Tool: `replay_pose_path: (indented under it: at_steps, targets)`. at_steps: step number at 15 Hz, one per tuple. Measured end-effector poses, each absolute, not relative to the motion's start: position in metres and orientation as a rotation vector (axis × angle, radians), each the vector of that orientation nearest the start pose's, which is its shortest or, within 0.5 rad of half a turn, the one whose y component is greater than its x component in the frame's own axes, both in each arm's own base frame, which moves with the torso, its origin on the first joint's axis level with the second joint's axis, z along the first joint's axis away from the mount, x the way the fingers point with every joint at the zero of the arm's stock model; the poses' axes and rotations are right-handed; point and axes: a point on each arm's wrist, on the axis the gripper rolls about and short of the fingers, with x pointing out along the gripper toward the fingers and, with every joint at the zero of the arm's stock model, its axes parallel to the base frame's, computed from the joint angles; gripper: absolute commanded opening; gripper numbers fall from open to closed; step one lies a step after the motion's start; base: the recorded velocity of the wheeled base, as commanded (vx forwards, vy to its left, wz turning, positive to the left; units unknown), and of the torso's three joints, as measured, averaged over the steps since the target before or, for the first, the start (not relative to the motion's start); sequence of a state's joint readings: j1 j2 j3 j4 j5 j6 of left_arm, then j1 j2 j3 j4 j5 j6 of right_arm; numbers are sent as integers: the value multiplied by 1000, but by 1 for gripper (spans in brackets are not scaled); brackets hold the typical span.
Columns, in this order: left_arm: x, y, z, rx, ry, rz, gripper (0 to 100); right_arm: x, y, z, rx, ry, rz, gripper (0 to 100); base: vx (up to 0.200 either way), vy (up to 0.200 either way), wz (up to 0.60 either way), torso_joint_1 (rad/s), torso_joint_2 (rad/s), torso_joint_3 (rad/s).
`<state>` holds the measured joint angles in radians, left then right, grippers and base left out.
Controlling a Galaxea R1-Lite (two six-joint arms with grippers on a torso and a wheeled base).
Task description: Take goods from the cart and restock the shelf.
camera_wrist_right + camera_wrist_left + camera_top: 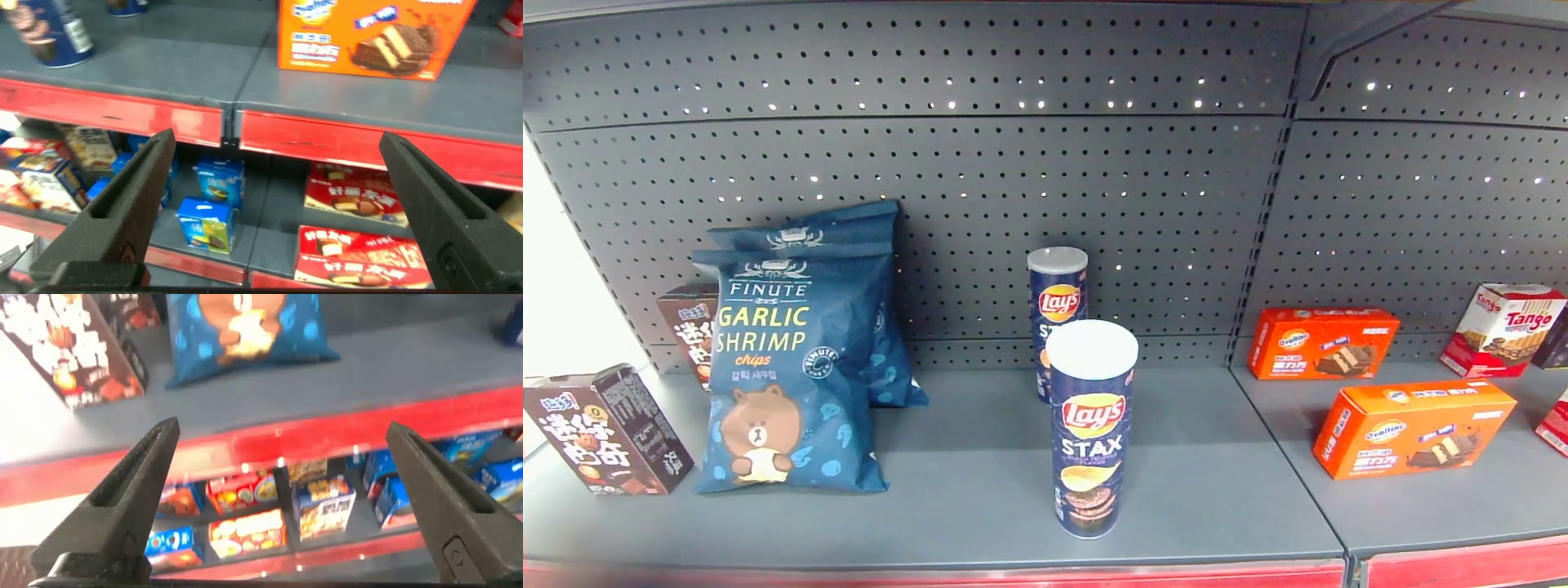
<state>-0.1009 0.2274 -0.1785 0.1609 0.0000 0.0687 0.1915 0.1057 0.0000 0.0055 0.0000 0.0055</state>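
Grey pegboard (1013,163) backs a grey shelf (947,506) with a red front edge (270,445). Before that edge the left gripper (282,427) hangs empty with its jaws spread wide, and the front bag (245,327) and the near dark box (69,351) lie beyond it. The right gripper (278,137) is just as wide open and holds nothing, facing the near orange box (372,37). Below both is a lower shelf (245,245) stocked with small blue and red packs. In the head view, the front can (1092,425) stands upright at the shelf's middle. The rear can (1058,306) stands at its 11 o'clock, just behind it. At the front can's 9 o'clock the front bag (784,367) leans on the rear bag (849,229). The near dark box (600,429) is farther toward 9, and the far dark box (690,327) sits behind the bags. At the can's 3 o'clock lies the near orange box (1413,425), with the far orange box (1321,341) at 2 o'clock and a red-white box (1503,327) beyond.
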Motion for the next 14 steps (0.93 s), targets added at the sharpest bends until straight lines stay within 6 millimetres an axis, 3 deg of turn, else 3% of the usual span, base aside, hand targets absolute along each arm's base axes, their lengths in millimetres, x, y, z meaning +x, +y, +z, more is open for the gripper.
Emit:
replay_pose_path:
  at_steps: [6,7,9,11,14]
  targets:
    - [-27,3,95,59,195,-72,100,-13,-1,84,5,122,37,100,0,0,0,0,0,0]
    - [-27,4,93,58,194,-71,100,-14,-1,102,21,91,7,100,0,0,0,0,0,0]
    - [-27,3,90,58,201,-73,100,-10,0,160,25,25,17,100,0,0,0,0,0,0]
    - [-27,3,89,43,202,-71,100,11,1,215,-17,32,80,100,0,0,0,0,0,0]
    - [-27,3,88,22,202,-68,100,59,13,245,-49,162,257,100,0,0,0,0,0,0]
